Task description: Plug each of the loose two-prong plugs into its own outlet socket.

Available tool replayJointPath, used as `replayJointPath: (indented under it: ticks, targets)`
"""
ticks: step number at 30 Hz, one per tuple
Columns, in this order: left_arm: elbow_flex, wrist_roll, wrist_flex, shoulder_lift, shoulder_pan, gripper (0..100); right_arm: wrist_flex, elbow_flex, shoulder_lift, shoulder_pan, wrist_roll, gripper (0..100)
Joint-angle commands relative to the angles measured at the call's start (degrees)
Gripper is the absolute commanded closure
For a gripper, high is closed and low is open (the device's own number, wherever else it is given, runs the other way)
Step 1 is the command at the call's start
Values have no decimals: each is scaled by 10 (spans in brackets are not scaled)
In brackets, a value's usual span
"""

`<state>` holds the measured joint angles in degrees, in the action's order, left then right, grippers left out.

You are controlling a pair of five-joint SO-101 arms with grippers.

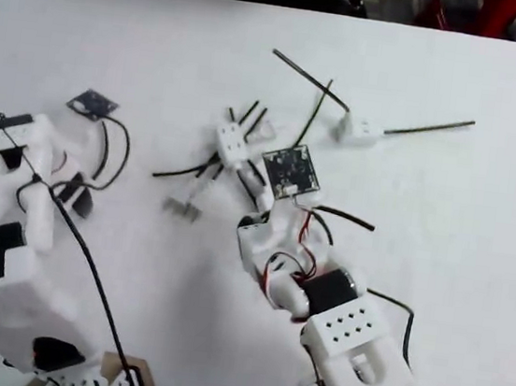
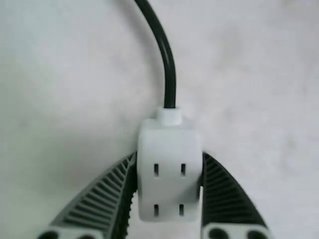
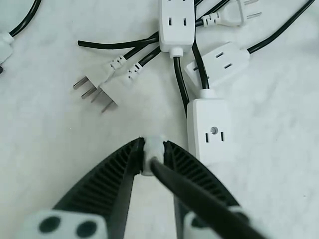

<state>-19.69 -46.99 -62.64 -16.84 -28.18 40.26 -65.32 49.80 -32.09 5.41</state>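
Left gripper (image 2: 168, 162) pinching outlet block (image 2: 168, 144); right gripper (image 3: 152, 147) pinching plug (image 3: 148, 152); white table (image 1: 460, 237), red frames (image 1: 506, 16) behind.

I see two robot arms, a left arm (image 1: 6, 247) and a right arm (image 1: 353, 341), at one table (image 1: 439, 253). That makes two grippers, the left gripper (image 2: 168, 159) and the right gripper (image 3: 152, 147).

I count five white outlet blocks. Three lie close together: a first block (image 3: 177, 20), a second block (image 3: 219, 59) and a third block (image 3: 209, 127). A fourth block (image 2: 168, 174) is in the left gripper. A fifth block (image 1: 358, 130) lies well apart.

I count four plugs: a pair of plugs (image 3: 102, 89) side by side, a lone plug (image 3: 234, 12), and a held plug (image 3: 152, 144) in the right gripper. Each loose plug has two prongs.
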Motion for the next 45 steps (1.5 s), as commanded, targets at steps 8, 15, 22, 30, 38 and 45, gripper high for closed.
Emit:
replayJointPath:
  ticks: [8, 15, 22, 30, 38, 45]
  targets:
    - [-109, -3, 21, 157, 162, 951, -8, 6, 11, 6, 0, 981]
    - [-144, 85, 22, 228, 233, 850, -8, 6, 11, 6, 0, 981]
    - [-141, 145, 14, 234, 225, 700, -8, 5, 8, 6, 0, 981]
    - [-138, 140, -44, 334, 209, 700, -7, 5, 7, 5, -1, 981]
    - [-194, 183, -48, 526, 63, 714, -7, 34, 7, -50, -29, 981]
    - [-294, 199, -46, 608, -49, 714, -13, 94, 0, -180, -41, 981]
